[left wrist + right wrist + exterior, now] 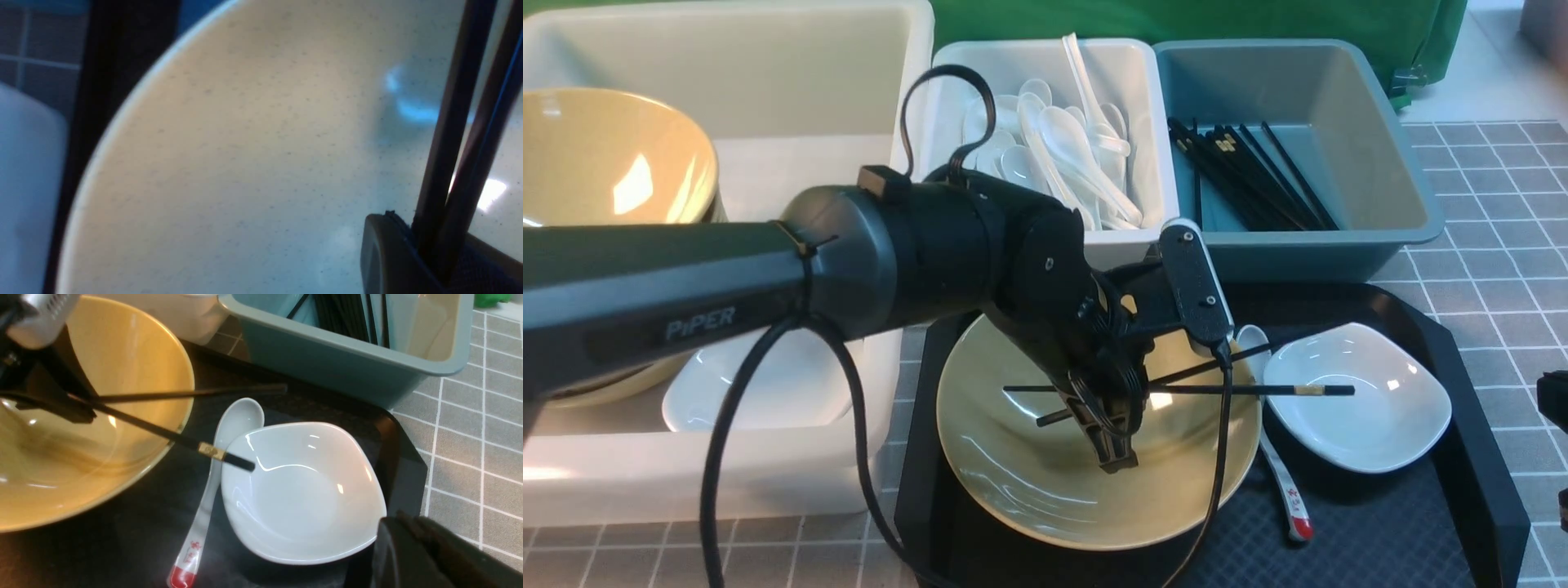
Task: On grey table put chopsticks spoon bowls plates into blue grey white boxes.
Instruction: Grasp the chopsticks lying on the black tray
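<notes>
The left arm [866,253] is hanging across from the left over the middle of the bowl [1045,490], blocking any way down to that bowl from above and from the left. The chopsticks [1258,389] are bridging from the bowl across to the plate [1372,425], barring the narrow gap between them where the spoon [1278,478] is lying. The blue-grey box [1307,253] is walling off the far edge of the tray [1380,531]. The bench [1494,269] right of the tray is lying open, and the plate's right side is standing clear.
</notes>
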Robot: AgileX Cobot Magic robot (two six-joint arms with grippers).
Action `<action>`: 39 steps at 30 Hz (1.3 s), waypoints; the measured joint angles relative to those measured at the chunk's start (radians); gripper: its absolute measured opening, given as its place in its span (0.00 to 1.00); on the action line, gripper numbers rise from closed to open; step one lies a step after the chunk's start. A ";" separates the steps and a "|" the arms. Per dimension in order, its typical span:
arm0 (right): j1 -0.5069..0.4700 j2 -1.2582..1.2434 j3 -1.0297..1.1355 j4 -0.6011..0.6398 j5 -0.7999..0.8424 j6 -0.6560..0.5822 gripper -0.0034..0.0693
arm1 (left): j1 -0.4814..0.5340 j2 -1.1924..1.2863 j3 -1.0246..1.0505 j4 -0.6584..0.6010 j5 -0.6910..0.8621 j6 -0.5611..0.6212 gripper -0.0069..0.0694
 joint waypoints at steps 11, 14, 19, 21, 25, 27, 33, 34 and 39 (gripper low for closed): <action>0.000 0.000 0.000 0.000 0.000 0.000 0.11 | 0.008 -0.002 -0.004 0.000 0.004 -0.023 0.10; 0.000 0.000 0.000 0.000 0.000 0.000 0.11 | 0.008 0.015 -0.005 0.000 0.022 -0.024 0.10; 0.000 0.000 0.000 0.000 0.000 0.000 0.11 | 0.008 0.053 -0.005 0.000 0.029 -0.055 0.21; 0.000 0.000 0.000 0.000 0.000 0.000 0.11 | 0.008 0.055 -0.005 0.000 0.031 -0.062 0.35; 0.000 0.000 0.000 0.000 -0.001 0.000 0.11 | 0.008 0.037 -0.005 0.012 0.048 -0.062 0.53; 0.000 0.000 0.000 0.000 -0.001 0.000 0.11 | 0.008 0.020 -0.005 0.022 0.058 -0.062 0.58; 0.000 0.000 0.000 0.000 -0.001 0.000 0.12 | 0.008 -0.035 -0.005 0.027 0.071 -0.062 0.57; 0.000 0.000 0.000 0.000 -0.001 0.000 0.13 | 0.008 -0.036 -0.005 0.026 0.071 -0.062 0.55; 0.000 0.000 0.000 0.000 -0.001 0.000 0.13 | 0.008 -0.008 -0.005 0.026 0.065 -0.058 0.47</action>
